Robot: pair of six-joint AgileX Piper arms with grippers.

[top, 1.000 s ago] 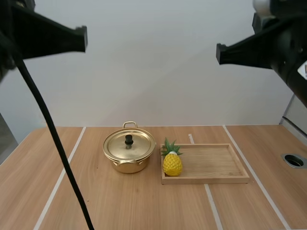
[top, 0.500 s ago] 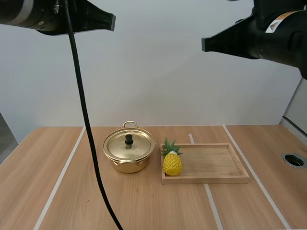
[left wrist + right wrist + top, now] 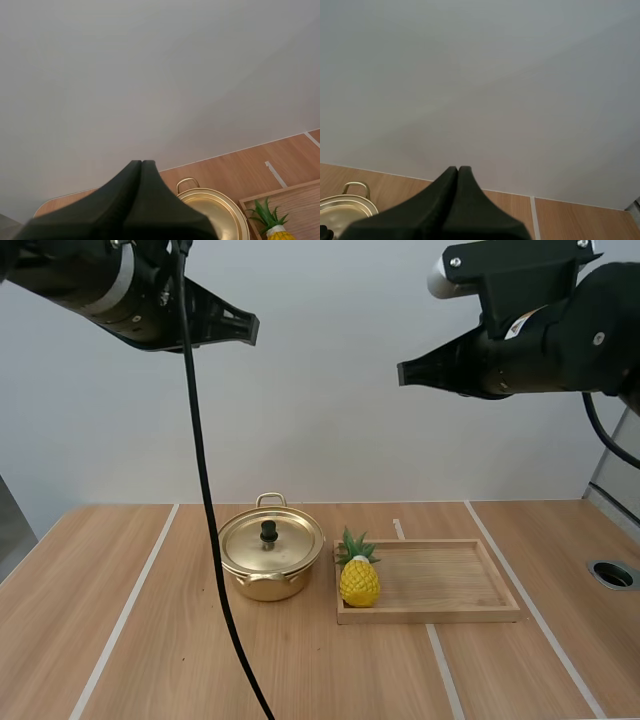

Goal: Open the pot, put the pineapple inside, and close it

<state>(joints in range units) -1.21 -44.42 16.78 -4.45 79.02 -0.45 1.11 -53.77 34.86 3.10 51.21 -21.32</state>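
A gold pot (image 3: 270, 558) with its lid on and a black knob (image 3: 268, 531) stands mid-table. Right beside it a yellow pineapple (image 3: 359, 580) with green leaves sits at the left end of a wooden tray (image 3: 450, 580). My left gripper (image 3: 252, 330) hangs high above the table's left side, shut into one dark wedge (image 3: 141, 165) with the pot (image 3: 220, 215) and the pineapple (image 3: 272, 225) beyond it. High at the right, my right gripper (image 3: 405, 373) is also shut (image 3: 458, 171), with the pot's handle (image 3: 356, 189) beyond.
Pale lines run across the wooden table (image 3: 300, 670). A round hole (image 3: 612, 574) sits near the right edge. The tray's right part is bare.
Both arms have swung farther into view and lower, the left tip moving right and the right tip moving left. Pot and pineapple have not moved.
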